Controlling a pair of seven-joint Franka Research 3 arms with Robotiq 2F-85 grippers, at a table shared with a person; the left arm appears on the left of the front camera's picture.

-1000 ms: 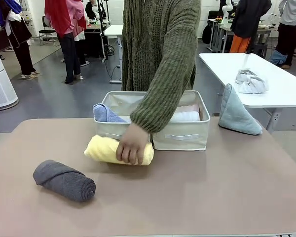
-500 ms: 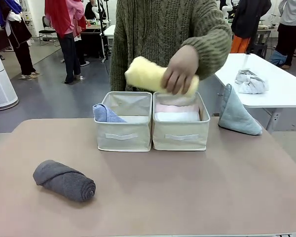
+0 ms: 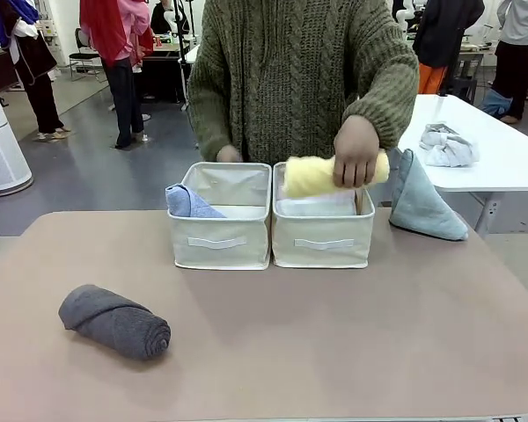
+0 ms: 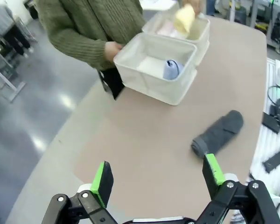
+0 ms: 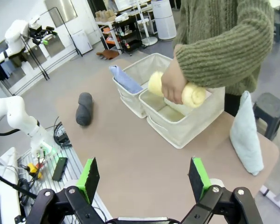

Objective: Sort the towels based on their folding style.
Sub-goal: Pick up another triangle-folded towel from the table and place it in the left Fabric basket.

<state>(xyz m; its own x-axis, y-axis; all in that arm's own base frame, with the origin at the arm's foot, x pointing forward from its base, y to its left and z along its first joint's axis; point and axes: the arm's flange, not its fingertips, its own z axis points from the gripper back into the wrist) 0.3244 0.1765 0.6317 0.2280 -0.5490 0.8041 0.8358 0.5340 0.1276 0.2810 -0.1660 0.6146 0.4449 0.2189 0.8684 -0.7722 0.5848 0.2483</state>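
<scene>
The person's hand point(image 3: 356, 151) holds a rolled yellow towel point(image 3: 319, 175) just over the right cream bin point(image 3: 324, 241), which holds white and pale pink rolls point(image 3: 321, 206). A light blue rolled towel point(image 3: 188, 202) lies in the left bin point(image 3: 218, 241). The dark grey roll point(image 3: 114, 321) rests on the table at front left. A pale grey-green cone towel point(image 3: 418, 207) stands at the table's far right edge. My left gripper point(image 4: 156, 179) is open above the table, nothing between its fingers. My right gripper point(image 5: 143, 179) is open too, high over the near edge.
A shapeless grey-white cloth bundle point(image 3: 446, 146) lies on the white side table point(image 3: 502, 167) at the back right. The person's other hand point(image 3: 230, 155) rests behind the left bin. Bare tabletop point(image 3: 334, 343) stretches across the front and middle.
The person lifted the yellow towel from the table in front of the bins, carried it up and over, and now lowers it onto the right bin.
</scene>
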